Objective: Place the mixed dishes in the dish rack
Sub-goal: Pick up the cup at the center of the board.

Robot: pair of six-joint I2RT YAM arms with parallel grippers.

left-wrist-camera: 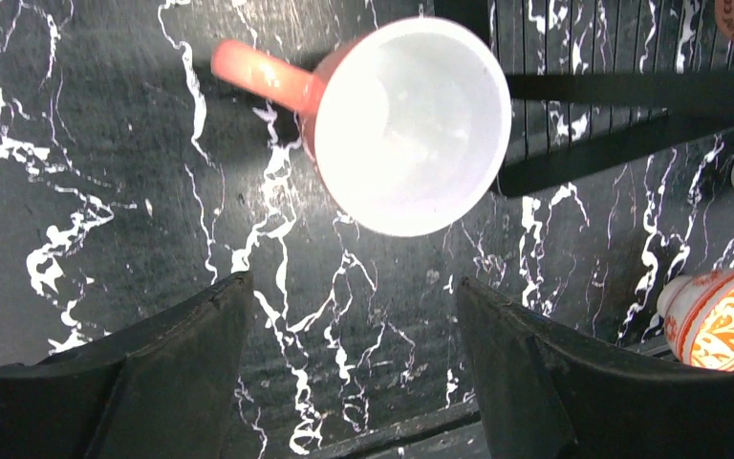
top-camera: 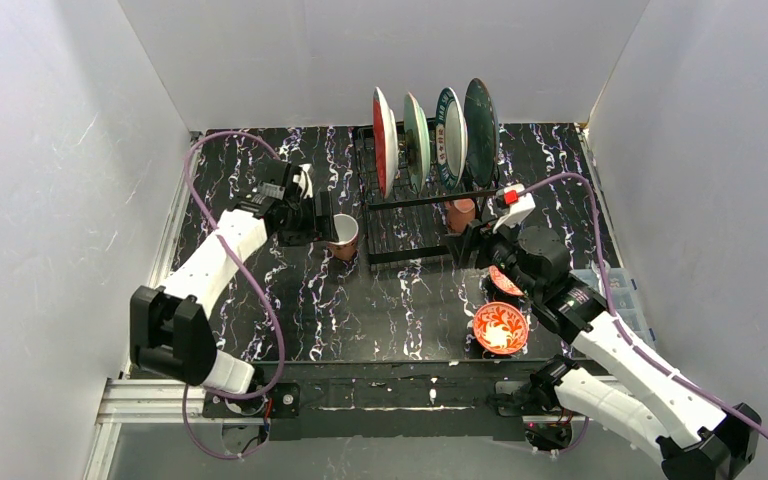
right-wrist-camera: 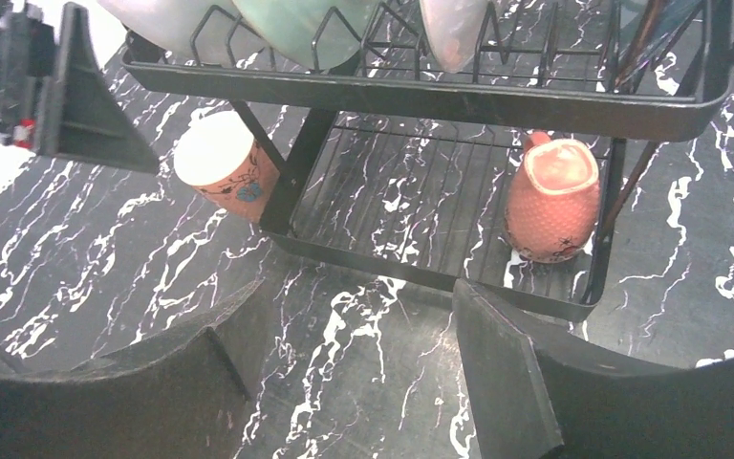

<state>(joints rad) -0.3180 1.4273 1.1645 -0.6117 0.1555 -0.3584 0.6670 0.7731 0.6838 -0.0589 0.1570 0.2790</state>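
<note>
left hand (left-wrist-camera: 349, 287): wide, empty, just beside mug (left-wrist-camera: 411, 124) on desk (left-wrist-camera: 105, 143) | right hand (right-wrist-camera: 358, 287): wide, empty, near dish rack (right-wrist-camera: 420, 100) | other mug (right-wrist-camera: 552, 196): inside the rack

Bare tabletop (top-camera: 380, 320) before the dish rack (top-camera: 410, 232), its near grid mostly free (one mug (top-camera: 460, 212) at the right), plates (top-camera: 417, 140) walling the far end, another mug (top-camera: 345, 238) beside its left edge.

No legible text or markings
</note>
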